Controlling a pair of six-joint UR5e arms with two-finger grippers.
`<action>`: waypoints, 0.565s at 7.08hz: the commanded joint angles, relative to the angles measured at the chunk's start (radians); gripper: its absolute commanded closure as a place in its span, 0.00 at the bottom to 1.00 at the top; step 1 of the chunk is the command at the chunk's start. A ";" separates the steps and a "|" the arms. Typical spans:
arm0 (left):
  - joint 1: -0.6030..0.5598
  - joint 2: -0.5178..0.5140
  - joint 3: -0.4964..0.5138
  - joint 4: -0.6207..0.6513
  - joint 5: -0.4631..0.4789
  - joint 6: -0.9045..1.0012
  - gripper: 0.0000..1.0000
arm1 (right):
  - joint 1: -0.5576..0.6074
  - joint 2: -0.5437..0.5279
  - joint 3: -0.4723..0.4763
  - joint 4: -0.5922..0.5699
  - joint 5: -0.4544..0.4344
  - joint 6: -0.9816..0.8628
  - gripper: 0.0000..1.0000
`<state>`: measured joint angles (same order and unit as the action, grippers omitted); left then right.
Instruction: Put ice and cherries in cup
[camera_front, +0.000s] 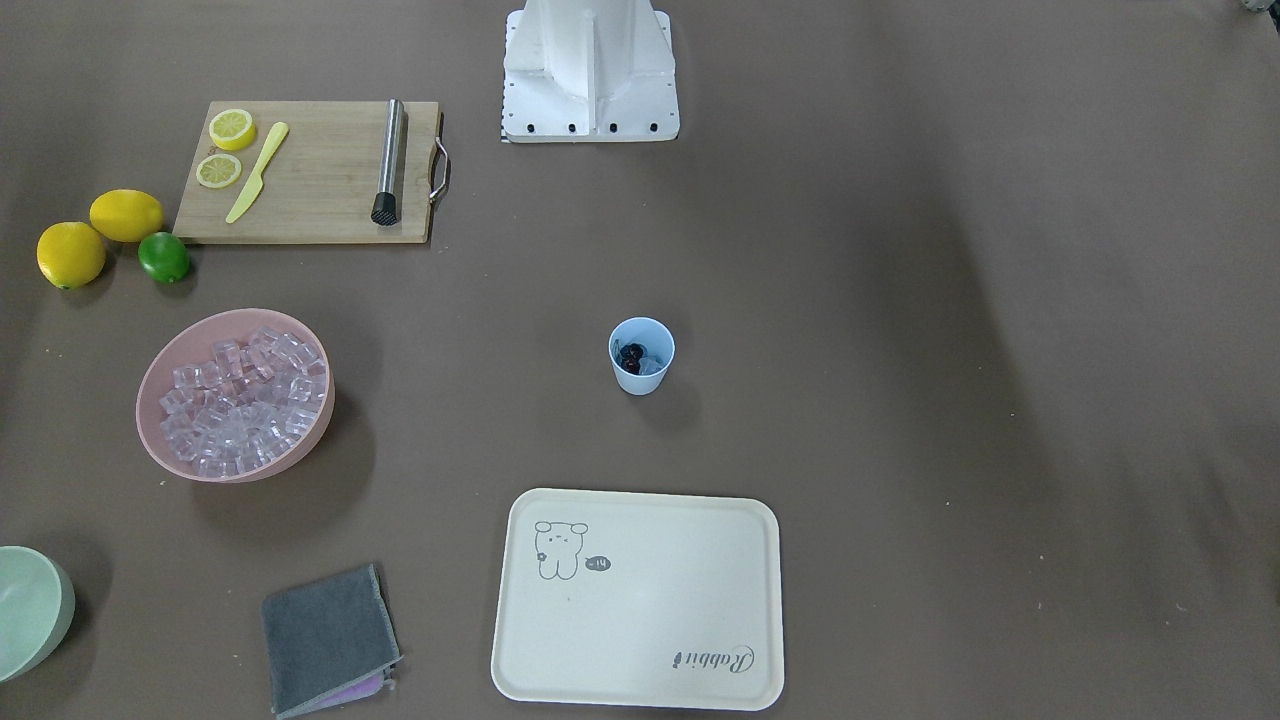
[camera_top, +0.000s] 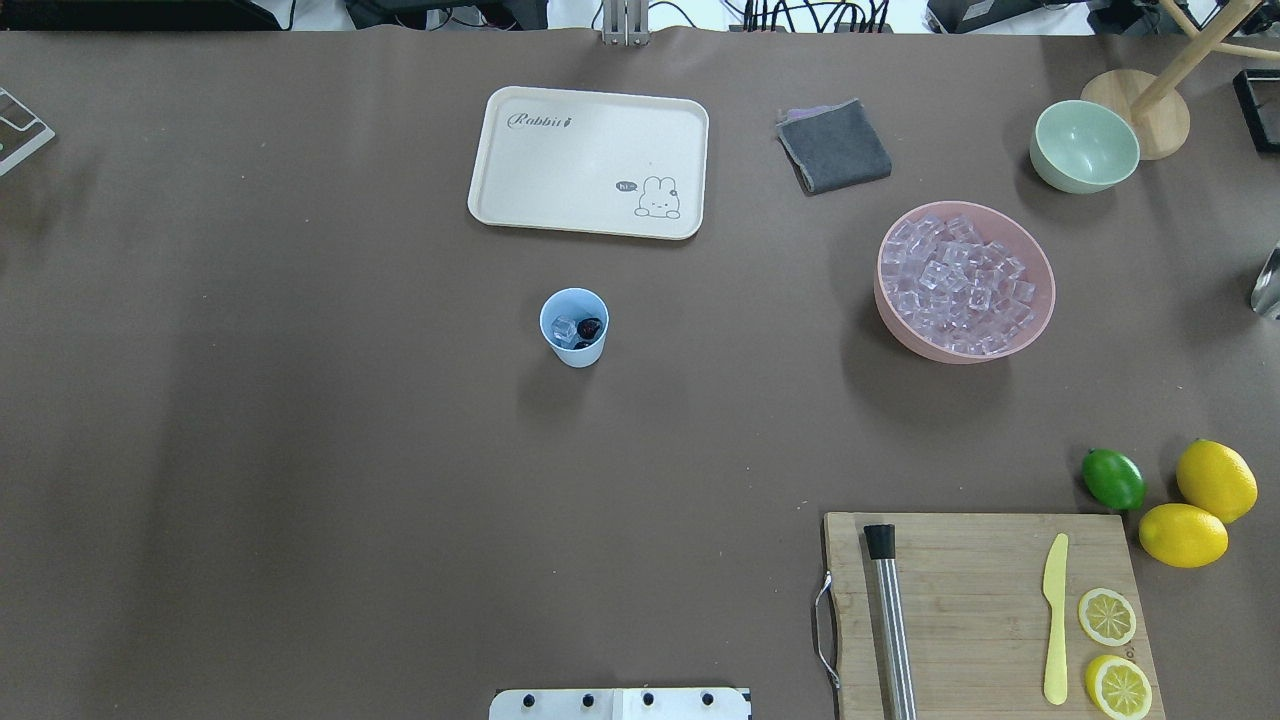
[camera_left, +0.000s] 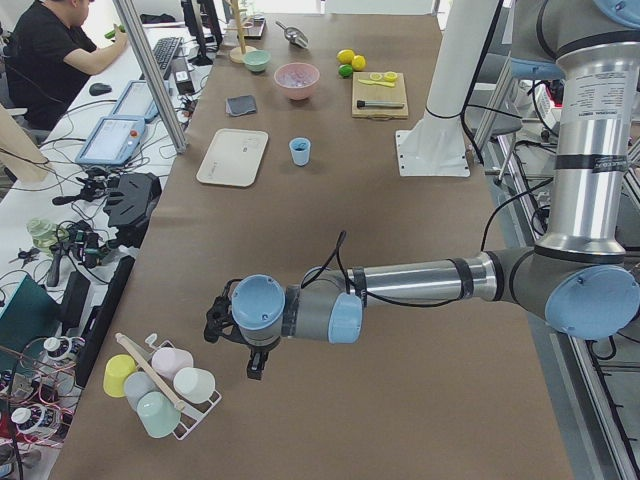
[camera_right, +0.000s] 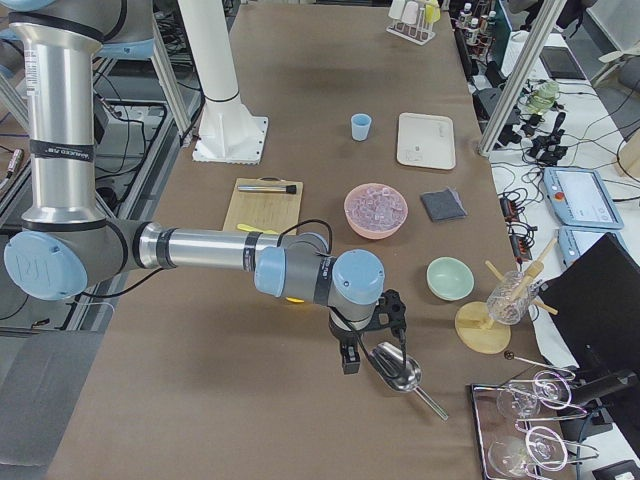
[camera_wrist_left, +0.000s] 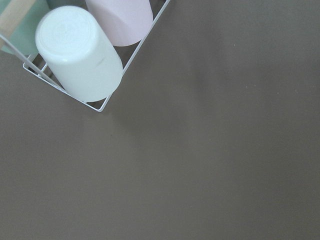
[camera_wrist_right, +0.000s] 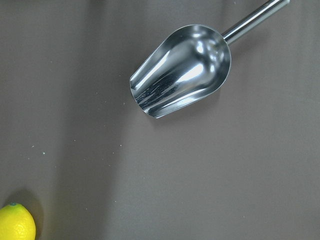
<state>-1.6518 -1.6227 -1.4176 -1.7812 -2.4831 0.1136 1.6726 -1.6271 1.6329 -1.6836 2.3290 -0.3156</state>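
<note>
**Q:** Which materials and shapes lie on the matte brown table?

**A:** A tapered light blue plastic cup (camera_front: 641, 378) stands upright near the table's middle, well apart from everything else. Inside it, dark glossy round cherries (camera_top: 590, 327) lie beside a clear cube (camera_top: 563, 328). In the overhead view, a wide pink bowl (camera_top: 930, 350) to the cup's right is heaped with glassy ice (camera_top: 960, 285). A cream rectangular tray (camera_top: 560, 180) with rounded corners lies beyond the cup. At near right, a wooden cutting board (camera_top: 970, 600) bears a steel rod (camera_top: 893, 630) with a black tip, a yellow knife (camera_top: 1055, 630) and 2 lemon slices (camera_top: 1107, 616).

**Q:** What do the side and wrist views add?

**A:** They add both arms, which the overhead and front views lack. The right wrist view shows a polished metal scoop (camera_wrist_right: 185, 70) lying hollow side up, and part of a lemon (camera_wrist_right: 15, 222). The left wrist view shows a white cup (camera_wrist_left: 80, 57), base toward the camera, in a wire rack (camera_wrist_left: 136, 54).

**Q:** And the claws?

**A:** The left gripper (camera_left: 257, 368) hangs over bare table beside the rack. The right gripper (camera_right: 350, 358) hangs near the scoop. They are at opposite table ends, far from the cup. Only the side views show them; both claws stand wide open and hold nothing.
</note>
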 joint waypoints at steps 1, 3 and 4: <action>0.010 -0.078 0.090 0.002 0.001 0.001 0.02 | 0.001 -0.008 0.005 0.008 0.004 0.010 0.00; 0.014 -0.068 0.053 -0.001 0.074 -0.158 0.02 | 0.001 -0.008 0.011 0.008 0.006 0.021 0.00; 0.014 -0.053 0.045 -0.007 0.093 -0.173 0.02 | 0.001 -0.008 0.013 0.008 0.006 0.021 0.00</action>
<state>-1.6394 -1.6870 -1.3575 -1.7830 -2.4228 -0.0029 1.6735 -1.6348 1.6430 -1.6752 2.3341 -0.2967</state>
